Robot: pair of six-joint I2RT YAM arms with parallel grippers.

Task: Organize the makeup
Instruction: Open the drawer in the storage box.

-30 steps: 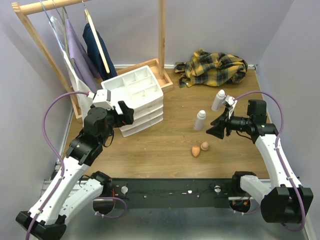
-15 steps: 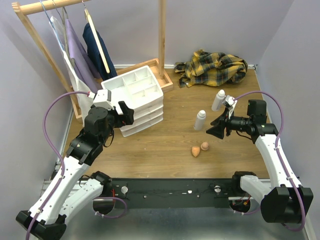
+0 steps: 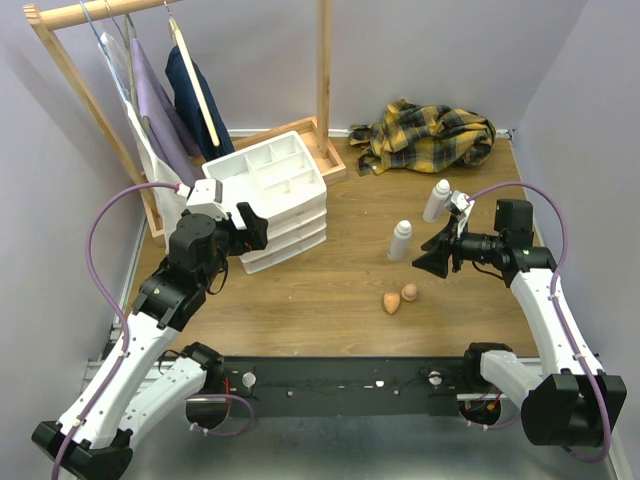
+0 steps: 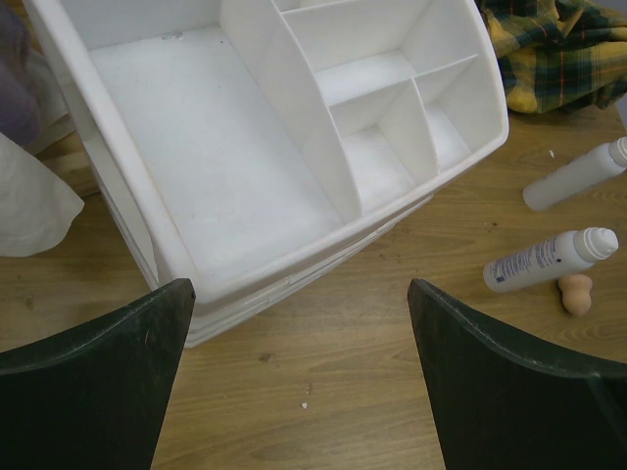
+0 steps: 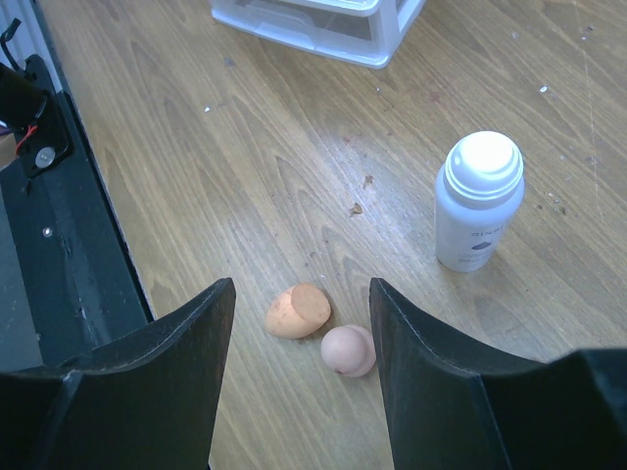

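Two white capped bottles stand on the wooden table, one (image 3: 401,240) in the middle and one (image 3: 436,200) behind it. Two peach sponges (image 3: 391,302) (image 3: 409,292) lie side by side in front of them. My right gripper (image 3: 432,258) is open and empty, hovering just right of the nearer bottle. In the right wrist view it (image 5: 302,372) frames the cut sponge (image 5: 299,310) and the round sponge (image 5: 348,350), with a bottle (image 5: 478,201) beyond. My left gripper (image 3: 250,225) is open and empty at the drawer unit's front edge (image 4: 299,382). No pencil-like sticks are in view.
The white drawer unit (image 3: 270,195) stands left of centre with its divided top tray (image 4: 196,147) holding nothing. A yellow plaid cloth (image 3: 430,135) lies at the back right. A wooden clothes rack (image 3: 323,80) with hanging garments stands behind the unit.
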